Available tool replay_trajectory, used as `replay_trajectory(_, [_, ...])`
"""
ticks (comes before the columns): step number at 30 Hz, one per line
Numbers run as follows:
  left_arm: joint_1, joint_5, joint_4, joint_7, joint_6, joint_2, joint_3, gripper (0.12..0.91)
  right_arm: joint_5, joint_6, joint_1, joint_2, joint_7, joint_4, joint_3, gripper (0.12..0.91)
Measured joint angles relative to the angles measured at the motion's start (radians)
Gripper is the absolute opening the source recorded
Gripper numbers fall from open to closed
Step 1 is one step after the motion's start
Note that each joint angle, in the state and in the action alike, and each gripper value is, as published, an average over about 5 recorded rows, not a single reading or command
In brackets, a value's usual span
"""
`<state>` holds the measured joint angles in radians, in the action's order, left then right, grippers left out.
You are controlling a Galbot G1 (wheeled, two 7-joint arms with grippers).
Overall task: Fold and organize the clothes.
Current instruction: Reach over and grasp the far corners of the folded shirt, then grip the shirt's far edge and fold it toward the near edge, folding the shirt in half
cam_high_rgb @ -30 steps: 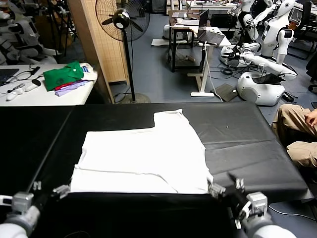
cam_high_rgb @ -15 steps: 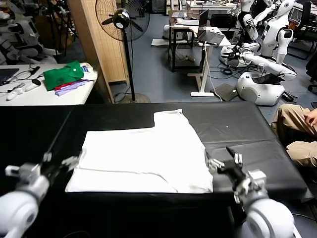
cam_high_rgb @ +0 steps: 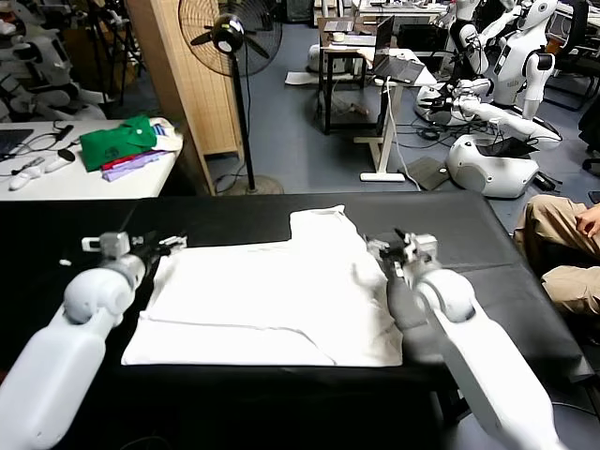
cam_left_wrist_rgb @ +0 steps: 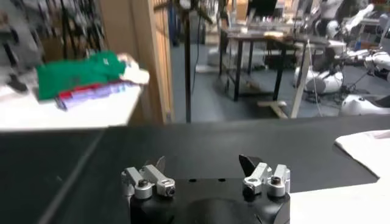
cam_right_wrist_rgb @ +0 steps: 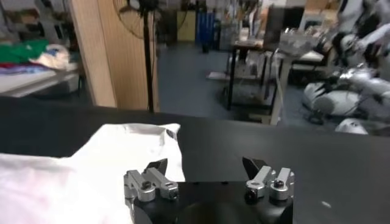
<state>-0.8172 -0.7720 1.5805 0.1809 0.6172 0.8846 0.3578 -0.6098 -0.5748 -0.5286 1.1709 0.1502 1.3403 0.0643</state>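
Hovering both arms over the black table (cam_high_rgb: 487, 281), I had the left gripper (cam_high_rgb: 167, 246) at the white T-shirt's (cam_high_rgb: 272, 300) ten o'clock corner and the right gripper (cam_high_rgb: 386, 251) at its two o'clock edge, jaws on each spread wide and holding nothing. The shirt lay flat mid-table, partly folded, one sleeve jutting toward twelve. To do this well, I judged each claw should drop onto cloth only, pinch evenly, and lift together. No lettering or logo showed on the upturned side.
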Motion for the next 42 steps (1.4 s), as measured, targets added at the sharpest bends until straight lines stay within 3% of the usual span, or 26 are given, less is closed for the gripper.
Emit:
replay_trajectory(3, [0.029, 0.019, -0.056, -0.009, 0.031, 0.001, -0.016, 0.798, -0.004, -0.013, 0.069, 0.046, -0.009, -0.096, -0.019, 0.798])
replay_trajectory(8, [0.053, 0.040, -0.120, -0.034, 0.050, 0.007, -0.027, 0.798, 0.021, -0.018, 0.133, 0.109, -0.062, -0.221, -0.040, 0.798])
replay_trajectory(16, [0.064, 0.046, -0.172, -0.065, 0.049, 0.009, -0.030, 0.795, 0.027, -0.022, 0.160, 0.144, -0.068, -0.288, -0.064, 0.798])
replay_trajectory(19, [0.062, 0.042, -0.182, -0.082, 0.049, 0.010, -0.029, 0.720, 0.030, -0.022, 0.165, 0.150, -0.068, -0.300, -0.066, 0.798])
replay_trajectory(21, [0.058, 0.037, -0.184, -0.096, 0.048, 0.010, -0.028, 0.612, 0.031, -0.022, 0.167, 0.154, -0.068, -0.306, -0.066, 0.787])
replay_trajectory(25, [0.056, 0.045, -0.194, -0.111, 0.040, 0.018, -0.029, 0.395, 0.032, -0.022, 0.162, 0.161, -0.068, -0.304, -0.062, 0.670])
replay_trajectory(28, [0.060, 0.059, -0.206, -0.111, 0.032, 0.032, -0.030, 0.228, 0.034, -0.012, 0.152, 0.157, -0.069, -0.293, -0.061, 0.521])
replay_trajectory(30, [0.061, 0.064, -0.212, -0.110, 0.028, 0.037, -0.030, 0.158, 0.036, 0.004, 0.143, 0.151, -0.070, -0.281, -0.061, 0.406])
replay_trajectory(35, [0.056, 0.065, -0.207, -0.108, 0.005, 0.039, -0.025, 0.132, 0.049, 0.060, 0.115, 0.128, -0.086, -0.230, -0.047, 0.158])
replay_trajectory(42, [0.011, 0.064, -0.133, -0.095, -0.025, 0.025, 0.008, 0.130, -0.004, 0.075, 0.047, 0.067, -0.094, -0.080, -0.005, 0.121])
